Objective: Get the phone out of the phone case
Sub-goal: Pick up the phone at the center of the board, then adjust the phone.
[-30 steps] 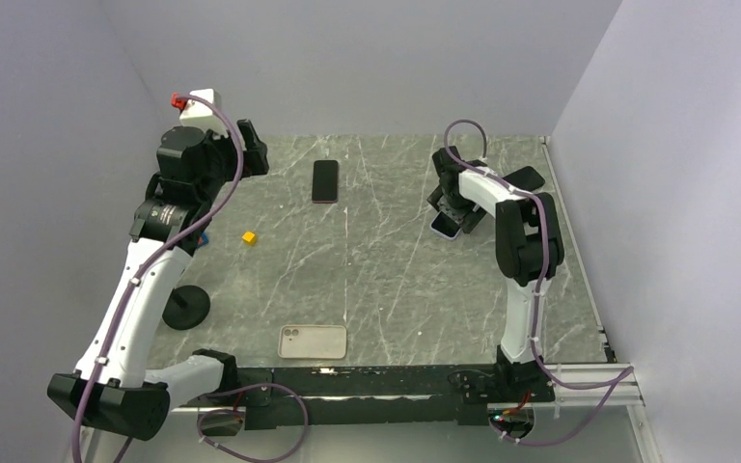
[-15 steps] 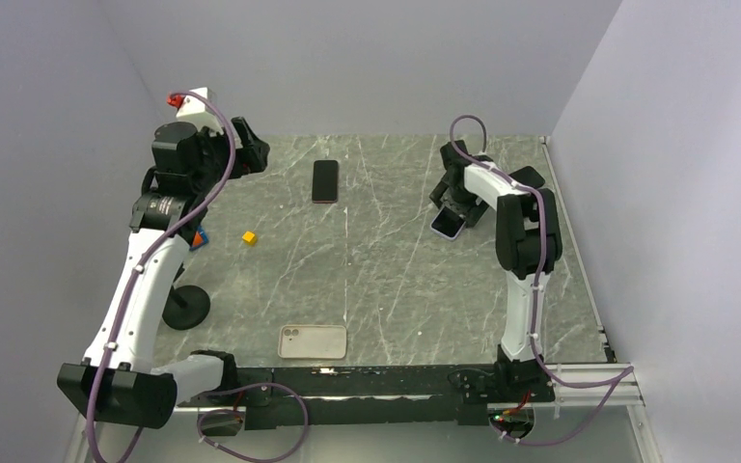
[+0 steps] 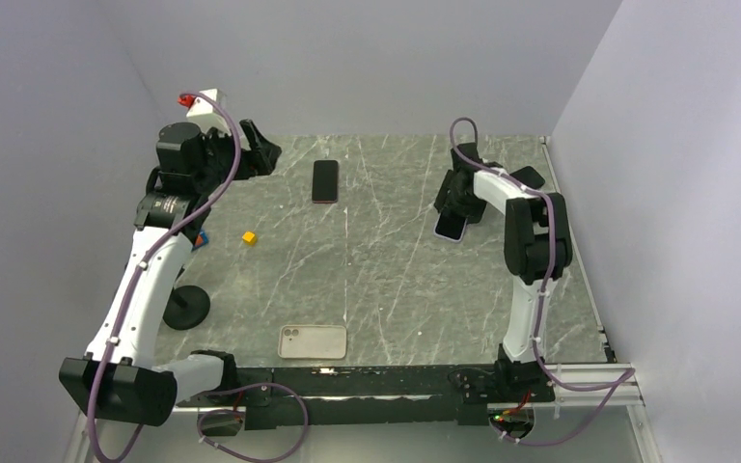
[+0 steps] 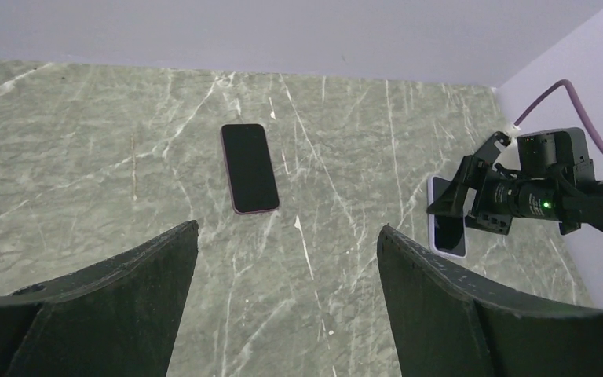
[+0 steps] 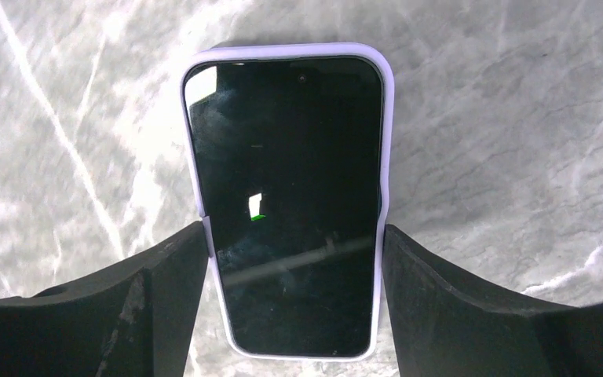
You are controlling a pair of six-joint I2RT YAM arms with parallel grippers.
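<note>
At the counter's (image 3: 386, 280) far right, the phone (image 5: 294, 196) lies face up in its lavender case (image 5: 283, 50). Our right end effector (image 5: 293, 232) straddles it, fingers at both long edges, presumably to pin the case. It is squeezing. Our left end effector (image 4: 286, 229) hangs spread and empty at far left.

Top cam: high, near-edge side, whole table (image 3: 386, 289). L wrist: far, oblique. R wrist: close, straight down. All share cased phone (image 5: 294, 204).
</note>
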